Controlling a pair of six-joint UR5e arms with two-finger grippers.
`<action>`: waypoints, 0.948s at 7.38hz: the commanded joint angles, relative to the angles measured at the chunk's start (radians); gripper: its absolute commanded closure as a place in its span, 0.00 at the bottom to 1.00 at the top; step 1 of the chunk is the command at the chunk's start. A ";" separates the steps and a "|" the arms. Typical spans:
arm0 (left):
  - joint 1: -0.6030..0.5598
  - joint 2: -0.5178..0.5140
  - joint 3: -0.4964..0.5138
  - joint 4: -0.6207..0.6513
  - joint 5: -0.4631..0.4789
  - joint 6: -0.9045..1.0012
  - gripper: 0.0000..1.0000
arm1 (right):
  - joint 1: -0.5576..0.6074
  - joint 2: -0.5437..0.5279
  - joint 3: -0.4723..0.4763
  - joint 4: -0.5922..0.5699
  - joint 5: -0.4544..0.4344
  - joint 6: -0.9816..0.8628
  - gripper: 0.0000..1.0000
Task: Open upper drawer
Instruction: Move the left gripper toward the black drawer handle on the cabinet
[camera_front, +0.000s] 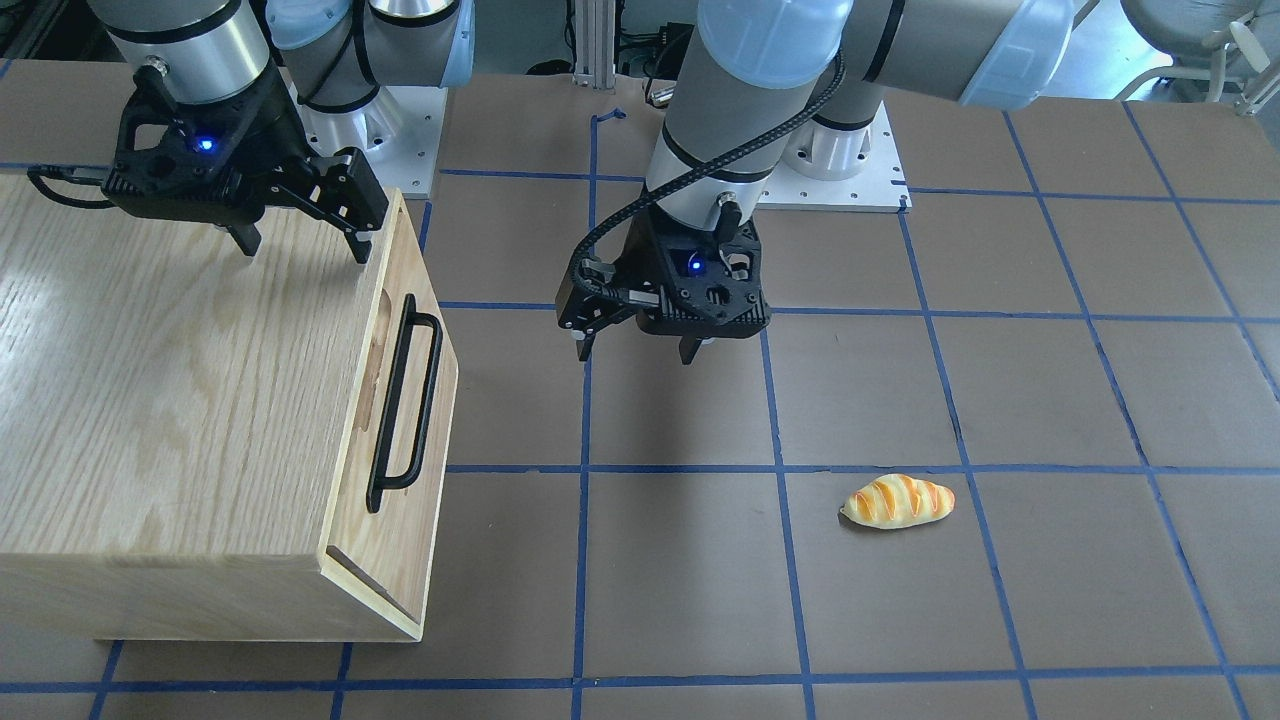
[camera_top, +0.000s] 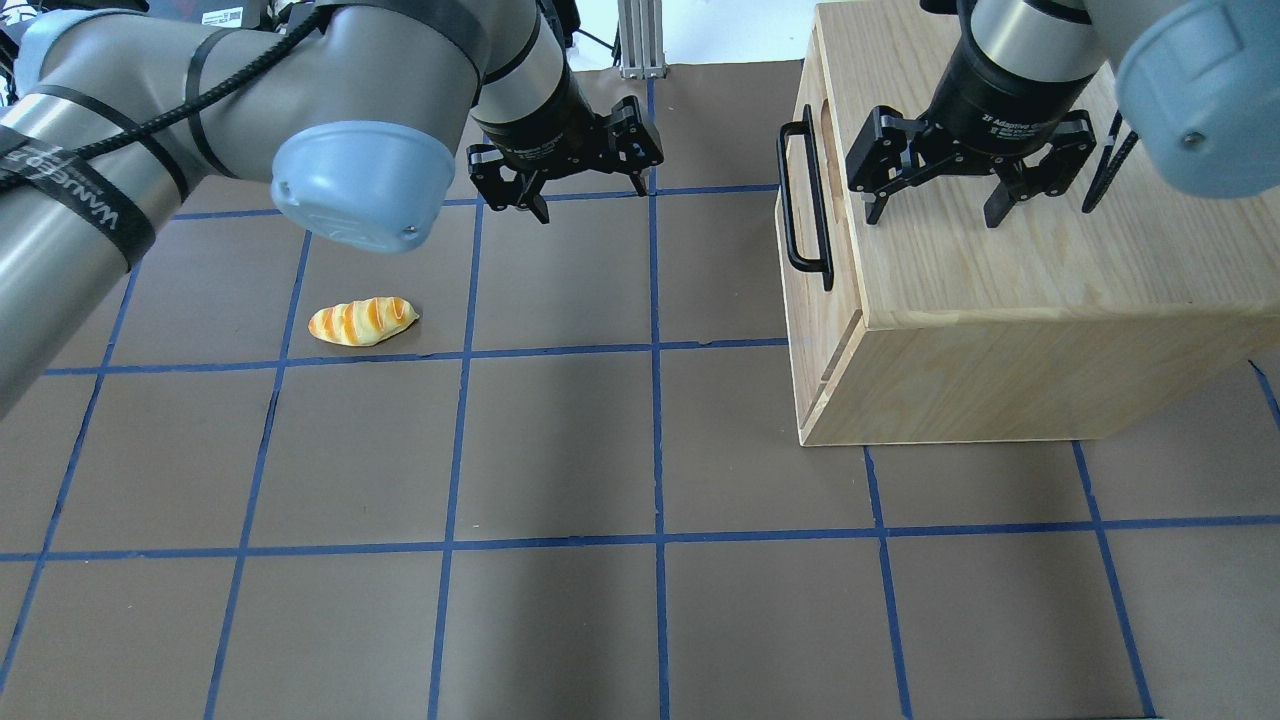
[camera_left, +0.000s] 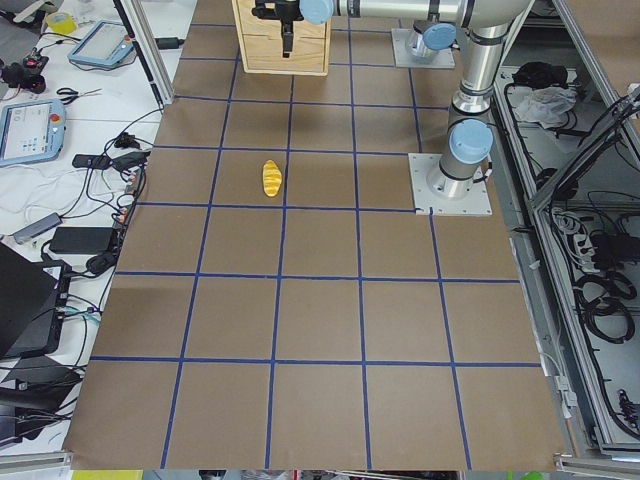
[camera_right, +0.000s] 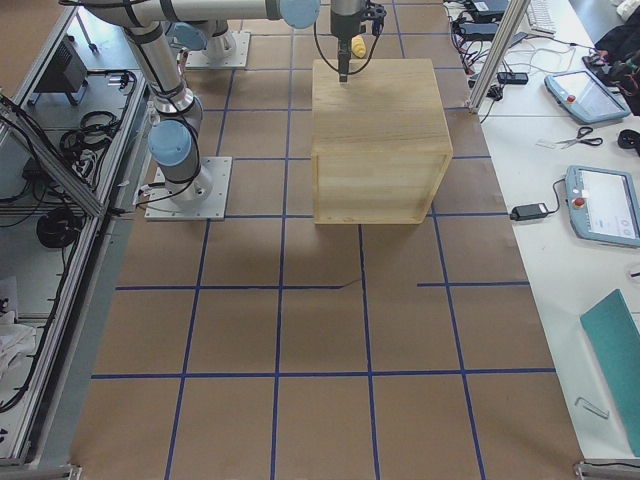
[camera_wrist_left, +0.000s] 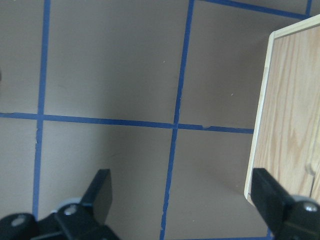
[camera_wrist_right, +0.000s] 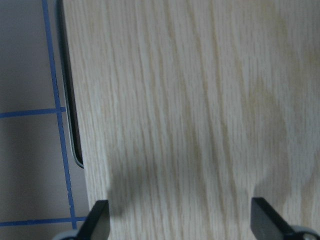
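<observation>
The upper drawer (camera_front: 362, 470) is the light-wood front panel of the oak cabinet (camera_front: 160, 400), with a long black bar handle (camera_front: 424, 400) and an oblong slot (camera_front: 378, 335). It sits flush with the cabinet. My right gripper (camera_front: 303, 250) is open and empty, hovering above the cabinet top just behind the front edge. It also shows in the overhead view (camera_top: 932, 217), with the handle (camera_top: 787, 200) to its left. My left gripper (camera_front: 636, 355) is open and empty above the table, apart from the cabinet front. It also shows in the overhead view (camera_top: 590, 203).
A toy bread roll (camera_front: 898, 501) lies on the brown, blue-taped table (camera_front: 700, 580), off to my left. The left wrist view shows the cabinet's edge (camera_wrist_left: 290, 125) at its right. The right wrist view shows the cabinet top (camera_wrist_right: 190, 100) and the handle (camera_wrist_right: 67, 100).
</observation>
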 joint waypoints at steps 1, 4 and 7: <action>-0.058 -0.030 0.001 0.054 -0.004 -0.060 0.00 | 0.000 0.000 0.000 0.000 -0.001 0.000 0.00; -0.082 -0.055 0.006 0.055 -0.006 -0.108 0.00 | 0.000 0.000 0.000 0.000 -0.001 0.000 0.00; -0.108 -0.098 0.009 0.163 -0.032 -0.132 0.00 | 0.000 0.000 0.000 0.000 0.001 0.000 0.00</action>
